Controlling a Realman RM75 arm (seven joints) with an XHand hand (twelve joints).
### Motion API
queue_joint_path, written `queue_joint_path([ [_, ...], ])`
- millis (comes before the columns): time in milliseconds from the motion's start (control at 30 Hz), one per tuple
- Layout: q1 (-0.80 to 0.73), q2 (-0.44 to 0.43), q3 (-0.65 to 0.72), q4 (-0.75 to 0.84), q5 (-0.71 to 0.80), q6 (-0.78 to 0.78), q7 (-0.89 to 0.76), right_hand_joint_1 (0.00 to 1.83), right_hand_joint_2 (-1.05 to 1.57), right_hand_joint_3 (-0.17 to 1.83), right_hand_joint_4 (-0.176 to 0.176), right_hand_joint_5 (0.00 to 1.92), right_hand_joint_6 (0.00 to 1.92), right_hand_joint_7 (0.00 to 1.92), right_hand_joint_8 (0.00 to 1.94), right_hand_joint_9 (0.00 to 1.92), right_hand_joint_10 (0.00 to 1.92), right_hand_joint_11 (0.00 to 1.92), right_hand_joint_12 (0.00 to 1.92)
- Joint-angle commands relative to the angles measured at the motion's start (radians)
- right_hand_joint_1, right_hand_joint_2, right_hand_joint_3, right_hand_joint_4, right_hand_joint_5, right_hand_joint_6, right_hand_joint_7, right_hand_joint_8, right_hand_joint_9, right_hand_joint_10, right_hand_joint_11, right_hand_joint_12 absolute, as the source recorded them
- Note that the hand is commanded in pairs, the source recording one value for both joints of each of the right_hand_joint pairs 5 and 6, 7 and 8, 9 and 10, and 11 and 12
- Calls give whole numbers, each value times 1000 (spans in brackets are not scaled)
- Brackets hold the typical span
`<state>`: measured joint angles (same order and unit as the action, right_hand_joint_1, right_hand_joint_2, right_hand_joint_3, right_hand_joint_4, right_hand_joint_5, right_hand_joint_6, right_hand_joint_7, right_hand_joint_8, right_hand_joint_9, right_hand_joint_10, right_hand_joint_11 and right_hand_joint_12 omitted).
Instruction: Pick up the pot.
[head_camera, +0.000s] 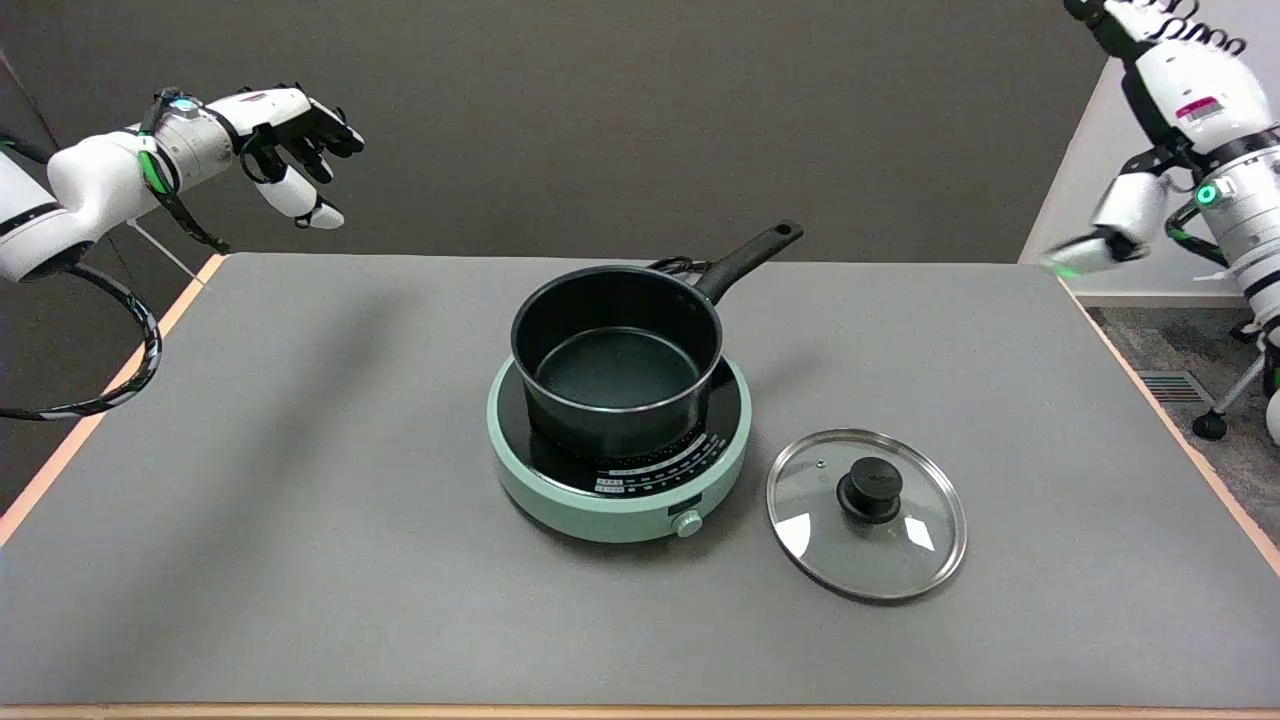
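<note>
Right now we're seeing the pot (617, 360) sitting upright on the green hotplate (560, 490) mid-worktop (300, 500), lid off; the glass lid (866, 513) is lying flat to the near right. Pot handle (750, 257) is pointing far-right, i.e. its long axis is running diagonally toward the right arm's side, so we're judging that's the end to go for. Right hand (1095, 245) is hanging in the air at the far right edge, well apart from the pot, blurred & partly cut off; it's holding nothing, but we can't tell whether the fingers are spread or curled. Pot is lying left & nearer from that hand. Pickup not yet started.
</note>
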<state>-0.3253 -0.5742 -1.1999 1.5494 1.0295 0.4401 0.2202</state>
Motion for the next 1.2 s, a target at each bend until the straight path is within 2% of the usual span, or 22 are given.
queue_joint_path([
  [33, 49, 32, 4, -196, -344, 159, 236, 1303, -1047, 1129, 41, 119, 119, 119, 119, 119, 119, 119, 119],
  [267, 61, 44, -12, -225, -398, 207, 291, 1297, -1047, 1121, 38, 123, 123, 123, 123, 123, 123, 123, 123],
  [433, 85, 84, -86, -216, -462, 243, 307, 1304, -1047, 1087, 48, 123, 123, 123, 123, 123, 123, 123, 123],
  [600, 133, 129, -170, -210, -553, 266, 302, 1309, -1047, 1058, 33, 121, 121, 121, 121, 121, 121, 121, 121],
  [767, 143, 139, -194, -201, -622, 276, 307, 1302, -1013, 1018, 25, 81, 81, 81, 81, 81, 81, 81, 81],
  [900, 145, 135, -210, -197, -608, 259, 307, 1274, -930, 1029, 15, 43, 43, 43, 43, 43, 43, 43, 43],
  [1200, 147, 130, -210, -135, -398, 103, 296, 1261, -954, 1062, 47, 0, 0, 0, 0, 0, 0, 0, 0],
])
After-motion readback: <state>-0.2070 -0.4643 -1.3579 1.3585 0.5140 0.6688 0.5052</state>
